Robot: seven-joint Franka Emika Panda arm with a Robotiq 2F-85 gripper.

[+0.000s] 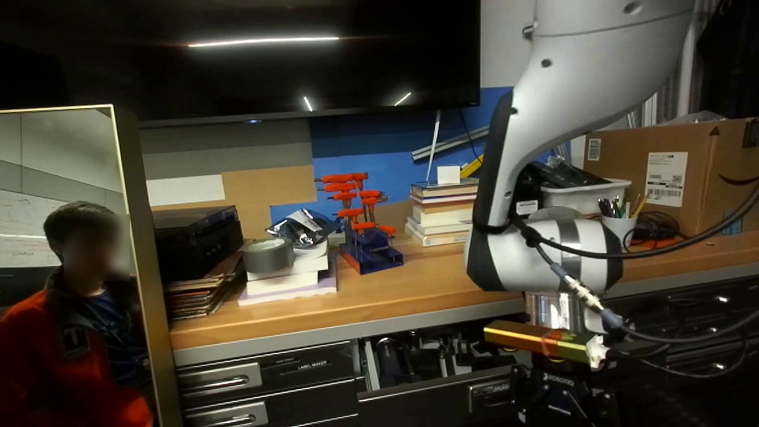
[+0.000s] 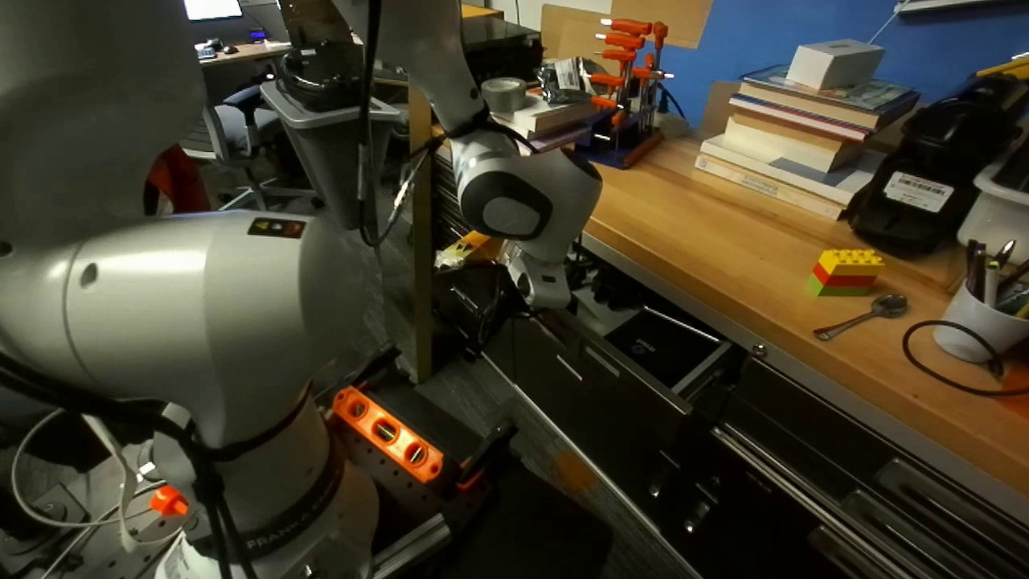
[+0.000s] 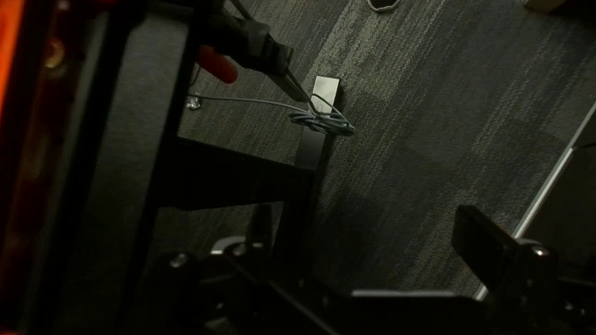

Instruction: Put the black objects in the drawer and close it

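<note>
The closing step seems to be in hand: what I take for the black objects (image 1: 389,359) lie within the pulled-out drawer (image 1: 421,404), just beyond the gripper (image 3: 372,235) on its desk side. The gripper's jaws stand wide apart over carpet (image 3: 396,177), with nothing between them. It hangs in front of the drawer; whether it touches the front cannot be told. If loading is finished, the next move calls for bringing the gripper against that front, near its middle, and pushing toward the desk (image 2: 707,217) until the drawer sits flush.

Counted, there is one pulled-out drawer. Its black objects number at least two, too dim and crowded for a full tally; with them lies one flat black box (image 2: 655,347), perhaps not the task's. On the desk, higher than the gripper and past the drawer, stand one tall book stack (image 2: 804,153) bearing one small white box (image 2: 836,66), one lower book stack (image 1: 290,281) bearing one roll of duct tape (image 1: 270,260), and one rack (image 1: 375,256) of T-handle hex keys (image 1: 344,177), their overlapping handles uncounted. To the gripper's right in an exterior view are one toy-brick block (image 2: 846,273), one metal spoon (image 2: 872,312) and one white pen cup (image 2: 981,318).
</note>
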